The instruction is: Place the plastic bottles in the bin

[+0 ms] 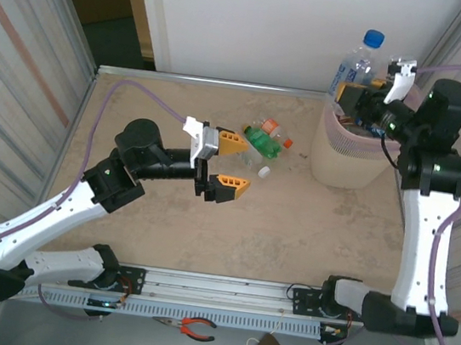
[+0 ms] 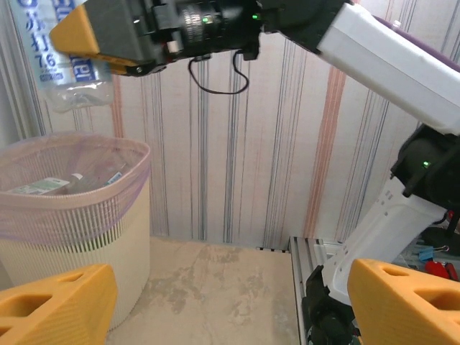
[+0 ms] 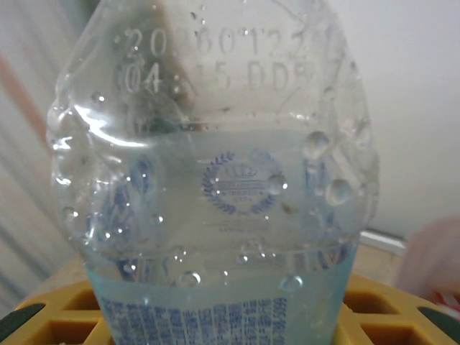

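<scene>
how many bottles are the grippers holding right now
1: the clear blue-capped bottle in the right gripper, above the bin. The left gripper is open and empty.

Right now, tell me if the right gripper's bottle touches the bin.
Apart. Left wrist view shows the clear bottle hanging above the bin, with striped wall visible between them.

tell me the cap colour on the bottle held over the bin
Blue. The cap of the bottle shows best in the top view.
</scene>
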Robot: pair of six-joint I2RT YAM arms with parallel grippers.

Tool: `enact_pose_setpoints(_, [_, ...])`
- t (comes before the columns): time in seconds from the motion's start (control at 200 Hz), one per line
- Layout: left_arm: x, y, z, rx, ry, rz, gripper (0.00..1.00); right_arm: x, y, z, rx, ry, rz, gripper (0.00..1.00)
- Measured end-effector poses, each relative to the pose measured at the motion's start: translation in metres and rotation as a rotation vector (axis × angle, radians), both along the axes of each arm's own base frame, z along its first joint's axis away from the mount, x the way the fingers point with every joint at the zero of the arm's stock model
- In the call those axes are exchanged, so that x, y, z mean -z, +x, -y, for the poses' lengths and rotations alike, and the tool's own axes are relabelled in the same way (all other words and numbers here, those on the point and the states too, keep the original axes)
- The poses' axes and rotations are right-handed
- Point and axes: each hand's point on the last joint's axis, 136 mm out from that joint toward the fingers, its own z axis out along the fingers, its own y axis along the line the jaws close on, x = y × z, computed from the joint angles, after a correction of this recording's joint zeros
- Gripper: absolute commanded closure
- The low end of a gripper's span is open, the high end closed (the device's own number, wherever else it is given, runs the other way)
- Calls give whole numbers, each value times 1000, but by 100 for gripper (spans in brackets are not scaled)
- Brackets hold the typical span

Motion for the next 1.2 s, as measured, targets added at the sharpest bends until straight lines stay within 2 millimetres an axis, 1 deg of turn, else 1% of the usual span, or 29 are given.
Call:
enact_pose_setpoints(0.15, [4,2,-1,-7,14,-11,16,40,47,33,130,-46,-172,55])
enact_pose_setpoints(0.215, [5,4,-2,-11,17,-14,16,57,62,44,169,-74,-236,55])
enact_pose_setpoints(0.321, [5,4,-2,-13,19,-14,16,83,80,56,211,-113,-332,55])
enact_pose_setpoints(0.461, [9,4,-2,-13,31,-22,16,116,95,65,230,-159,-454,55])
enact_pose_setpoints(0.526, [10,5,-2,-15,35,-22,16,132,99,66,227,-173,-513,55])
enact_pose_setpoints(0.621, [10,6,-3,-19,34,-22,16,157,99,67,222,-207,-602,54])
enact_pose_setpoints(0.716, [10,6,-3,-19,34,-22,16,179,94,65,211,-246,-681,53])
enact_pose_setpoints(0.832, [10,6,-3,-19,35,-22,17,193,92,61,203,-283,-724,48])
enact_pose_setpoints(0.982, [10,6,-3,-19,35,-22,17,202,92,66,217,-323,-751,35])
enact_pose_setpoints(1.067, [9,6,-3,-20,34,-22,17,204,91,68,226,-336,-760,27])
enact_pose_setpoints(1.127, [9,6,-4,-23,33,-21,17,203,89,69,233,-341,-763,25])
enact_pose_setpoints(1.202, [8,7,-5,-30,29,-18,17,195,90,69,239,-344,-746,24])
